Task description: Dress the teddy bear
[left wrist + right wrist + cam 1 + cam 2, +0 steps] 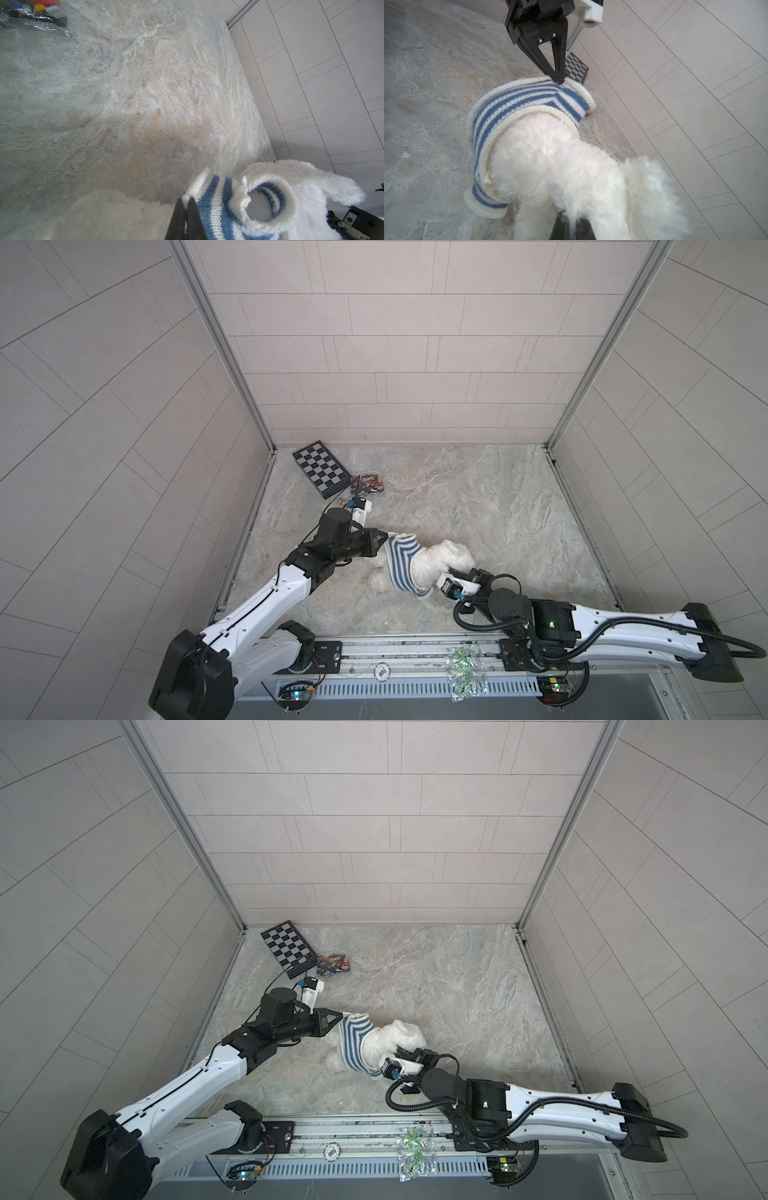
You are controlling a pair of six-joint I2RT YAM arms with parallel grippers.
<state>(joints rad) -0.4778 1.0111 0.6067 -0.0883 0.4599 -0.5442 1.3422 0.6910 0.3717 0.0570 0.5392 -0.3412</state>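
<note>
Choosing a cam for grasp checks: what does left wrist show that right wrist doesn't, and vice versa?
Left wrist only: the bag of coloured bricks and an open hole of the striped shirt, seen end-on. Right wrist only: the chessboard, the right gripper shut on the teddy bear's fur, the shirt ringing the bear's body. Both: the left gripper shut on the shirt's edge, the bear, the stone-look table, the tiled wall.
</note>
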